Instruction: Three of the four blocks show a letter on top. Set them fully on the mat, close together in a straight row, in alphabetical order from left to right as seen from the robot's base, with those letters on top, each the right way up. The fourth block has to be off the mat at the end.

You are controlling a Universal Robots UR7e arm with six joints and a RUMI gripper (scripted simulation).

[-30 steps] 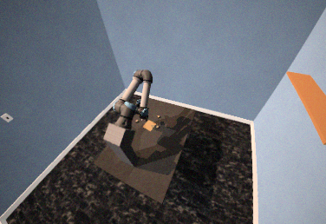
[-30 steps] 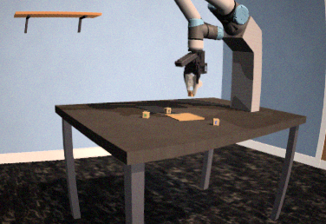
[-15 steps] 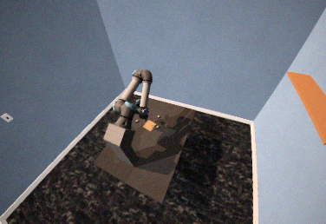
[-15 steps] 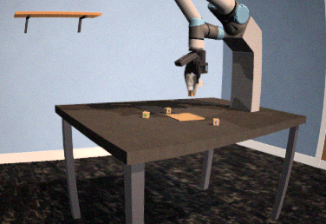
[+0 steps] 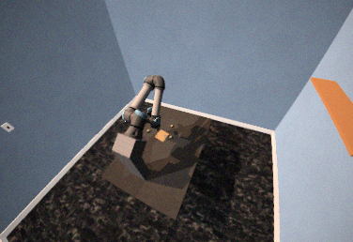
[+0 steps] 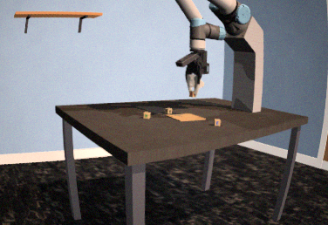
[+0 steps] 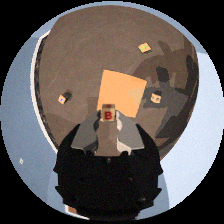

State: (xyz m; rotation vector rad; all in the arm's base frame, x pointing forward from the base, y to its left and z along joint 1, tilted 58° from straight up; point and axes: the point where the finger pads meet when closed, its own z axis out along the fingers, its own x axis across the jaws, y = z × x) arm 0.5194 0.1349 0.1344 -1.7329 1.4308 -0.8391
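My gripper (image 7: 108,110) is shut on a small block with a red letter B (image 7: 108,114) and holds it high above the table. It also shows in the exterior view (image 6: 192,93), above the far side of the table. The orange mat (image 7: 119,92) lies flat below and just beyond the held block; it also shows in the exterior view (image 6: 187,117). Three other blocks sit on the table off the mat: one to the left (image 7: 63,98), one at the far side (image 7: 144,47), one to the right (image 7: 156,98). Their top faces are too small to read.
The arm's grey pedestal (image 6: 247,66) stands at the table's back right corner. The table edges drop to a dark floor. An orange shelf (image 6: 58,15) hangs on the wall far from the work area.
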